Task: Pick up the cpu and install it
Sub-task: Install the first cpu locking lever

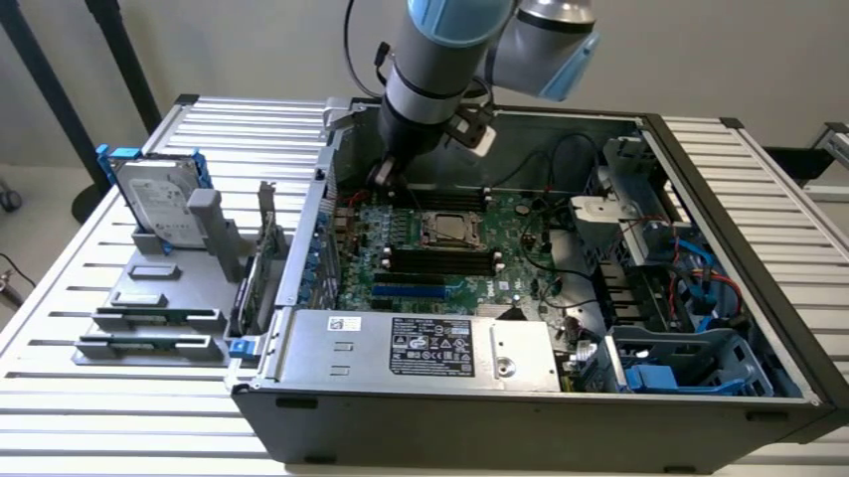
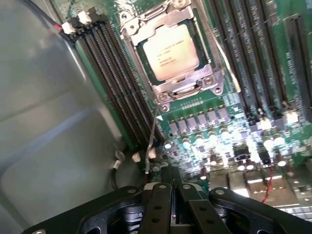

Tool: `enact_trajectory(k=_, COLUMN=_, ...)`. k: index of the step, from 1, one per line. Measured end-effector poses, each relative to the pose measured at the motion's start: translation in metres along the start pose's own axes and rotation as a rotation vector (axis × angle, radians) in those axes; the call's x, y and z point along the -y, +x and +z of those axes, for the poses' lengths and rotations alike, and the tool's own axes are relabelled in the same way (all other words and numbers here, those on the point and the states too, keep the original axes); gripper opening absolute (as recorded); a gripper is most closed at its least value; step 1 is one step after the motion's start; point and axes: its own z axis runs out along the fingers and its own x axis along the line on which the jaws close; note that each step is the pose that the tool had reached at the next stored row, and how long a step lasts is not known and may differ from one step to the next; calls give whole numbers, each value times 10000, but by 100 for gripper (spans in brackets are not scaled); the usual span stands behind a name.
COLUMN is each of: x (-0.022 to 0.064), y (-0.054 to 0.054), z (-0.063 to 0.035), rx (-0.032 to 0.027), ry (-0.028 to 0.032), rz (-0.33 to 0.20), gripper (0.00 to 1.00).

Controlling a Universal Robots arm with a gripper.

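**Exterior view: gripper [image 1: 386, 171] shut and empty, cpu [image 1: 447, 229] lying in its socket**

I am looking at a table [image 1: 80, 298] of pale ribbed metal slats with a plain light wall behind it. On the table lies an open computer case [image 1: 531, 427] of dark grey sheet steel, its green motherboard [image 1: 438, 273] facing up. At the exterior view's left, a grey plastic fixture [image 1: 146, 343] carries a silver hard drive [image 1: 157, 204] upright in a blue bracket. A grey labelled power supply [image 1: 424, 348] sits along the case's near edge.

The cpu rests flat near the middle of the board. It is a small square with a dull silver lid, framed by a shiny metal bracket [image 2: 187, 85]. Long black memory slots [image 2: 117, 92] run along both sides of it. A thin wire lever [image 2: 152, 136] reaches from the bracket toward my fingertips.

My gripper hangs low inside the case, toward its far corner at the exterior view's left. It is near the cpu but apart from it. On the wrist view its black fingers [image 2: 158, 204] are pressed together, with nothing between them.
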Motion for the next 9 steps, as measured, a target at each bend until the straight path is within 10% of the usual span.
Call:
enact_trajectory(k=4, x=-1, y=-2, z=7, rx=-497, ry=84, rz=285, gripper=11)
enact_trajectory(k=9, x=-3, y=-4, z=7, rx=-679, ry=-25, rz=702, gripper=11)
